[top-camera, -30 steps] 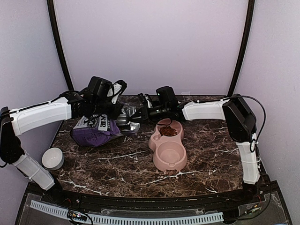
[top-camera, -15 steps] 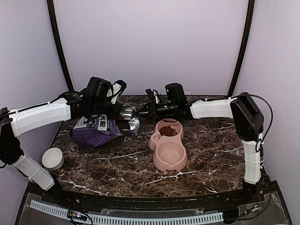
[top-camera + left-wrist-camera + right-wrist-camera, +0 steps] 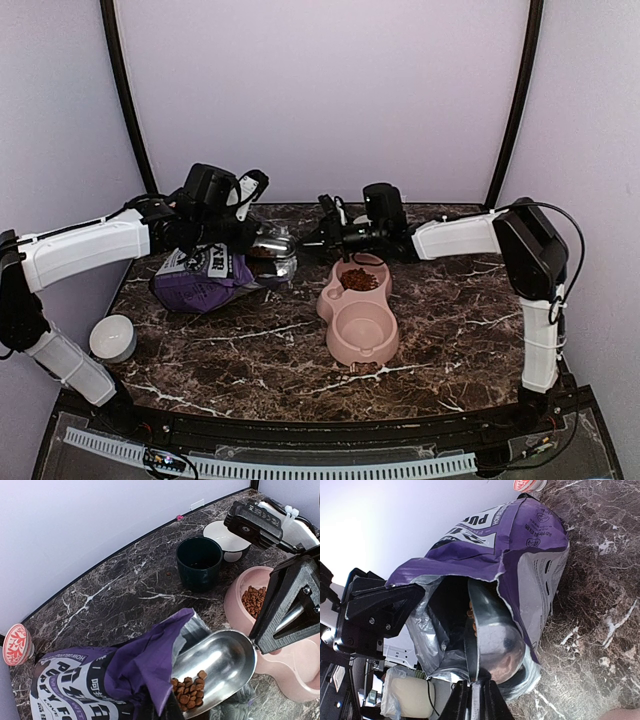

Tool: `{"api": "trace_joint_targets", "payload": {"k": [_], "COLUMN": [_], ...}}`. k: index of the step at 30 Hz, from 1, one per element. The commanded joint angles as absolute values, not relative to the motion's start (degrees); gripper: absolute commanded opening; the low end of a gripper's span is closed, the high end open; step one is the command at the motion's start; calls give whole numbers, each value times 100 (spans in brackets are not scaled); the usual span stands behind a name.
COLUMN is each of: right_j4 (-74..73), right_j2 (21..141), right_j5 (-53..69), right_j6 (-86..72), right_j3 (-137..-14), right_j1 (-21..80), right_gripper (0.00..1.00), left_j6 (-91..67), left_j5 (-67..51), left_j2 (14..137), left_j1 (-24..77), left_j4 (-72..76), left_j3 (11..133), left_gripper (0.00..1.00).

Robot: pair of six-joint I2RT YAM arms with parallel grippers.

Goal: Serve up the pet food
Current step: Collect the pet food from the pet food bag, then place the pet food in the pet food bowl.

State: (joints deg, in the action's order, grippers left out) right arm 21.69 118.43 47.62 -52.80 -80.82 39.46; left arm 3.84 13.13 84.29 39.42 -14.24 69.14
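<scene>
A purple-and-grey bag [image 3: 200, 275] lies on the marble table with its mouth facing right. My left gripper [image 3: 160, 711] is shut on the upper edge of the bag's mouth [image 3: 150, 655] and holds it up. My right gripper [image 3: 474, 696] is shut on the handle of a metal scoop [image 3: 495, 640]. The scoop [image 3: 222, 660] sits in the bag's mouth with a small heap of pet food [image 3: 192, 690] at its front lip. More pet food [image 3: 361, 280] fills the far compartment of the pink double bowl [image 3: 358, 345]; the near compartment holds nothing.
A dark green cup [image 3: 199, 562] and a white bowl [image 3: 227, 537] stand at the back, behind the pink bowl. A small white bowl [image 3: 113, 337] sits at the table's left edge. A red-patterned cup [image 3: 15, 644] stands far left.
My right arm has drawn back to the right, pulling the scoop partway out of the bag's mouth. The left arm and the bag have stayed put.
</scene>
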Motion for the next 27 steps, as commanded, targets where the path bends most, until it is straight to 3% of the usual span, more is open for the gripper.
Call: {"api": "trace_joint_targets", "payload": {"k": [1, 27], "right_j4": [2918, 2546], "right_j2": [11493, 10141], "right_j5": [5050, 5317], "right_j6": [-5630, -5309], "right_j3": [-7901, -6341], "right_j1": [3853, 3015], "right_gripper": [0, 0], "left_j6": [448, 482], "left_j5": [1459, 1791], "left_j2": [7998, 7915], "left_j1": [3951, 3946], "left_j4": [-813, -750], "left_j3": [6961, 6918], "left_gripper": [0, 0]}}
